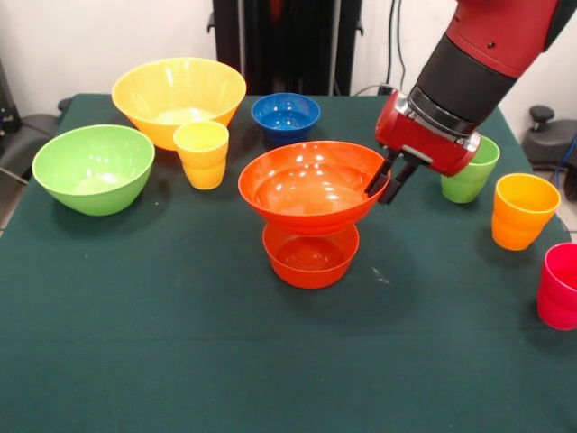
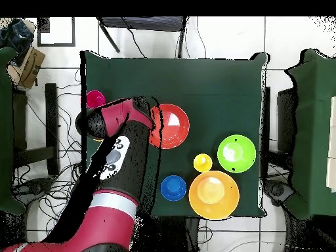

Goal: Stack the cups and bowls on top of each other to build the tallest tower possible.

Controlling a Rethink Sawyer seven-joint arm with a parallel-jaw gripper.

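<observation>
Front view: gripper (image 1: 386, 184) pinching rim of big orange bowl (image 1: 311, 185) held above small orange bowl (image 1: 310, 255); off-centre release could tip the tower, bowl slides off

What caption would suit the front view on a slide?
Red robot gripper at the rim of the large orange bowl, which is held above the small orange bowl.

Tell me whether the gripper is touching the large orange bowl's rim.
Touching. In the front view the gripper has its fingers straddling the rim of the large orange bowl, which is held above the small orange bowl.
</observation>
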